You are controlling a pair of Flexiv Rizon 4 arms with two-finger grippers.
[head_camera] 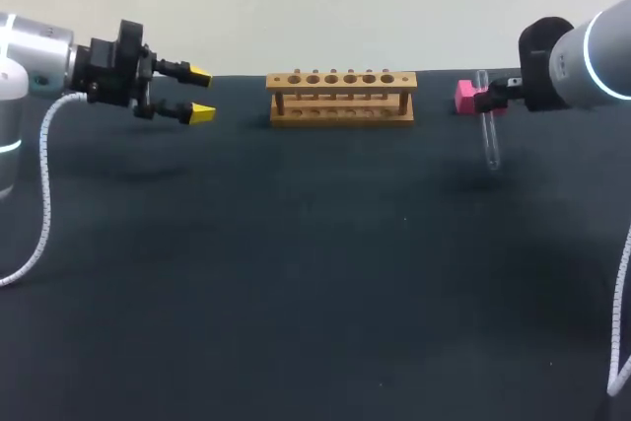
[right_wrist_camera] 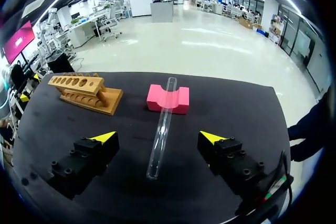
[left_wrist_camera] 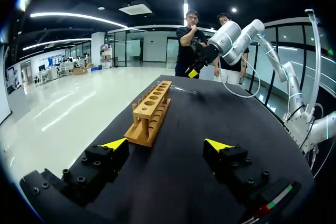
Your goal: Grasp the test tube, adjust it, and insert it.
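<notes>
Tabletop [right_wrist_camera: 126,124], test tube [right_wrist_camera: 160,127] ahead of right end effector [right_wrist_camera: 157,136]

Even overhead light, soft shadows on a dark table.
The matte black table top [head_camera: 296,293] is lit evenly, with two faint, soft-edged shadows near its far side. The light wooden test-tube rack [head_camera: 341,98] stands bright, and the clear glass test tube [right_wrist_camera: 160,129] carries thin pale glints.
</notes>
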